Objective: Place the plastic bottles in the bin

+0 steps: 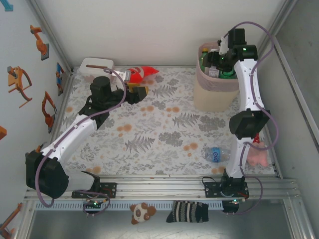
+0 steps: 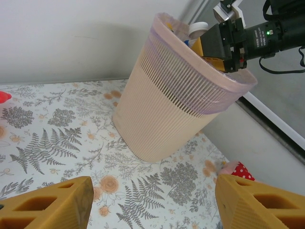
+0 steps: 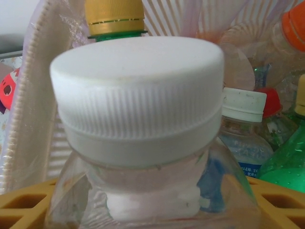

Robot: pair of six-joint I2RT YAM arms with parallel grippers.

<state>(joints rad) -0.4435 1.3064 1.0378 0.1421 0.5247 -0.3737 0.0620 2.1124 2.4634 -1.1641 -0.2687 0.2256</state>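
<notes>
The beige bin (image 1: pixel 215 92) with its pink liner stands at the back right; in the left wrist view the bin (image 2: pixel 167 105) fills the middle. My right gripper (image 1: pixel 219 59) hangs over its mouth, opening around a clear plastic bottle (image 3: pixel 138 95) with a white cap, which sits between the yellow fingers (image 3: pixel 24 205). Below it in the bin lie several bottles, among them a white-capped clear one (image 3: pixel 243 124) and a green one (image 3: pixel 286 162). Another bottle with a blue label (image 1: pixel 217 153) lies on the table near the right arm's base. My left gripper (image 1: pixel 139 93) is open and empty above the mat (image 2: pixel 152 205).
A red-orange fish toy (image 1: pixel 139 73) and a white tissue box (image 1: pixel 96 65) sit at the back left. A pink toy (image 1: pixel 257 155) lies at the right edge. A plush (image 1: pixel 142 212) and a striped sock (image 1: pixel 191 211) rest below the front rail.
</notes>
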